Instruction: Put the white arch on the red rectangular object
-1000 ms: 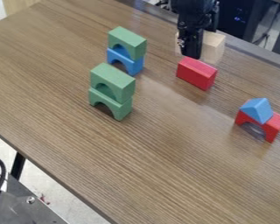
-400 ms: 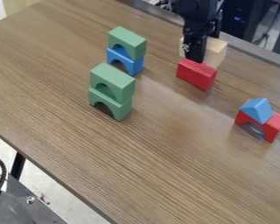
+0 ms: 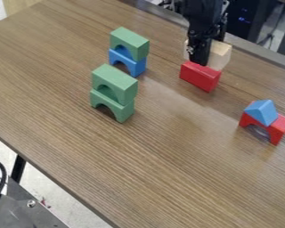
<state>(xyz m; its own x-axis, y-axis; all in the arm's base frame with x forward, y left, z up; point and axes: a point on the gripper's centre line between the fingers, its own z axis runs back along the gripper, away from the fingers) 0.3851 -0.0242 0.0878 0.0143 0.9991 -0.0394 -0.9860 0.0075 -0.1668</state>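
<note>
Pincer (image 3: 204,54) grasps the white arch (image 3: 220,55) by the far edge of the red rectangular object (image 3: 201,76) — released off-centre, it could topple; lowered too soon, shove its support.

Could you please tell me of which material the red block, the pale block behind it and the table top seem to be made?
Red block: probably painted wood, with even colour and crisp edges; plastic is possible.
Pale block: likely bare wood, judging by its matte beige faces.
Table top: wood or wood-look laminate, with streaky brown grain and a soft sheen.
</note>
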